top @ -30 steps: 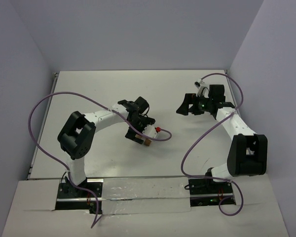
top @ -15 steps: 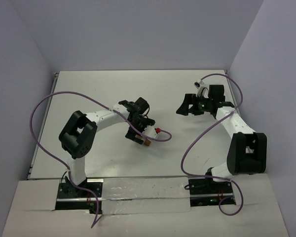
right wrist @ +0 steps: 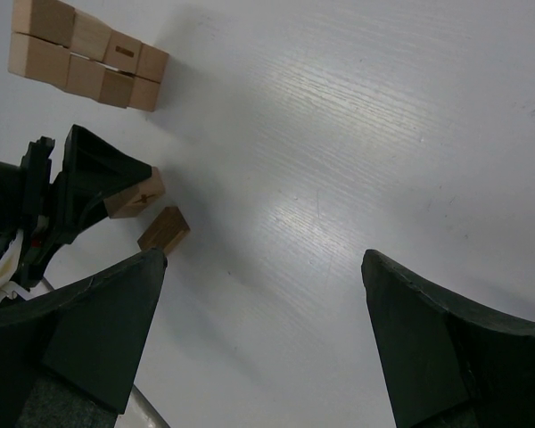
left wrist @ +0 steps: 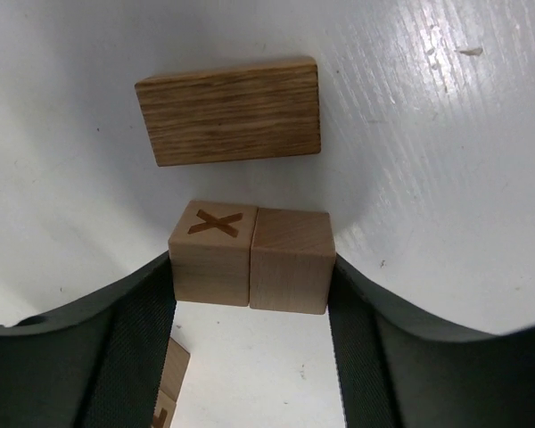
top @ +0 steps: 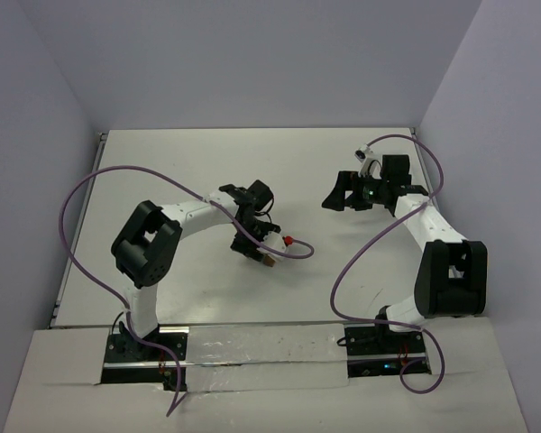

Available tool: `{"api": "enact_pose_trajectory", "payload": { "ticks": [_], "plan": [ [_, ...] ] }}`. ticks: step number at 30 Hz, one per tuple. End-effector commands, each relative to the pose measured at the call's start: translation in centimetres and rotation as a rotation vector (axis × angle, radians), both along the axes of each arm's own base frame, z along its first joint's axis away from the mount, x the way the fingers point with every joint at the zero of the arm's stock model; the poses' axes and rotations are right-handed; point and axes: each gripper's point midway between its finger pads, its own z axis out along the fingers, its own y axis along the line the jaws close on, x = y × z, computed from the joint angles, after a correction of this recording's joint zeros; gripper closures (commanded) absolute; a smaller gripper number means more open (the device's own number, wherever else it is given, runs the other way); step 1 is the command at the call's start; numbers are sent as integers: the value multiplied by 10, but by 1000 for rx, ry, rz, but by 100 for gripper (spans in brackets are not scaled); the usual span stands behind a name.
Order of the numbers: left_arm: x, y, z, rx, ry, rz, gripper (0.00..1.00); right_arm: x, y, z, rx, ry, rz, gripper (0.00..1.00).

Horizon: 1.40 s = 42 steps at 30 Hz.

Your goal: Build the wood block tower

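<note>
Left wrist view: the left gripper [left wrist: 250,267] is closed against two cubes [left wrist: 212,252] set side by side on the counter [left wrist: 428,134], one marked X, with a darker slab [left wrist: 229,112] just beyond. Only the right wrist view shows a double row of blocks [right wrist: 85,53] further off, and the right gripper [right wrist: 263,259] spread wide above the counter. Top view: white counter, pale lilac walls [top: 252,54].

Wood block [left wrist: 172,379] half hidden behind left pincer [left wrist: 251,276], cut by bottom edge. Block cluster [right wrist: 82,55] clipped at top edge.
</note>
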Motion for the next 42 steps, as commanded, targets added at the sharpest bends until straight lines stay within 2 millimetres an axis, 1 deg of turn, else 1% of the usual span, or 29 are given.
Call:
{"api": "enact_pose_trajectory", "payload": {
  "ticks": [1,2,3,5,7,9,12,14,16,18,20,21,23,24,27,28,29,30,32,35,42],
  "plan": [
    [-6,2,5,6,25,-11,42,11,-2,19,5,-62,9,2],
    [-6,2,6,7,25,-10,44,11,-2,19,5,-62,9,2],
    [-8,4,12,8,29,-2,50,11,-2,20,6,-64,10,2],
    [-9,5,23,1,28,9,57,11,-2,21,7,-66,11,2],
    [-12,3,43,-14,33,43,68,11,-1,22,11,-69,12,2],
    [-16,2,61,-26,40,60,73,10,-1,23,13,-69,12,2],
    [-25,2,102,-34,63,96,79,10,0,25,18,-72,13,2],
    [-31,4,120,-33,91,112,82,10,0,25,20,-72,13,2],
    [-38,6,149,-42,117,164,92,10,0,24,23,-68,15,3],
    [-37,9,165,-58,93,204,97,10,0,24,24,-67,16,3],
    [-35,14,181,-82,48,238,100,10,0,25,24,-68,15,3],
    [-32,15,186,-90,39,261,100,10,1,25,25,-68,17,3],
    [-25,19,193,-106,32,306,100,9,1,25,26,-66,17,3],
    [-14,27,197,-120,31,356,100,10,1,25,27,-68,18,3],
    [13,36,207,-166,34,456,100,10,1,25,30,-66,17,3],
    [19,40,208,-171,32,476,99,9,1,25,29,-66,19,3],
    [30,41,215,-201,30,503,98,9,1,25,29,-66,19,3],
    [40,45,218,-214,26,530,98,9,1,25,29,-66,19,3],
    [49,45,220,-224,17,545,97,9,1,24,28,-64,18,3],
    [70,49,213,-206,8,580,95,10,1,24,30,-62,20,3],
    [94,43,191,-193,51,617,90,10,1,23,26,-60,22,3]
  ]
}}
